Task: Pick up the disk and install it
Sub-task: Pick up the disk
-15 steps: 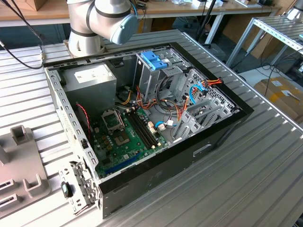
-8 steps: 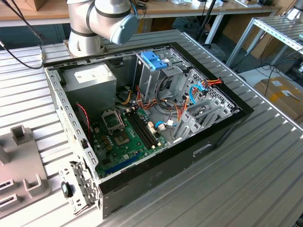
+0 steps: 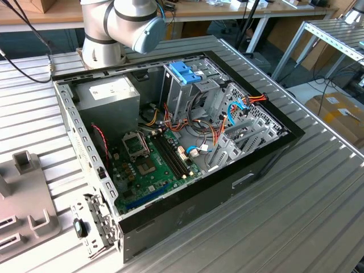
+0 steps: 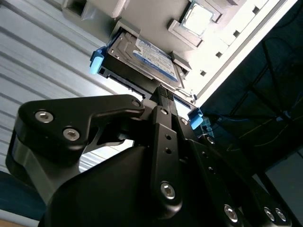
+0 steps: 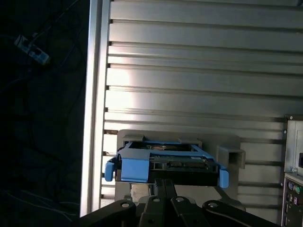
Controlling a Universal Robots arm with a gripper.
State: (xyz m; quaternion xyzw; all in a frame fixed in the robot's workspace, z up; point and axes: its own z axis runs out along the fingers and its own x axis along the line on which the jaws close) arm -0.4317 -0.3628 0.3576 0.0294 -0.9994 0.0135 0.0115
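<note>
— Where do we find the disk?

— We see the disk (image 4: 147, 59) (image 5: 165, 158) standing on its edge with its label showing. It sits in a grey holder (image 4: 142, 14) (image 5: 229, 153) on the slatted tabletop (image 4: 38, 56) (image 5: 189, 71), close to the tabletop's edge, where the slats end against the dark. Its light-blue frame (image 4: 96, 61) (image 5: 135, 168) wraps its sides.

— And the jaws?

— In both wrist views we see the gripper (image 4: 162, 91) (image 5: 165, 182) right at the disk's near edge. The jaws are narrow, drawn nearly together, with their tips meeting that dark edge. They do not pinch any of it.

— What about the computer?

— In the exterior view we see the open computer case (image 3: 170, 210) in the middle of the tabletop, with the arm's base (image 3: 105, 34) just beside one corner of it.
</note>
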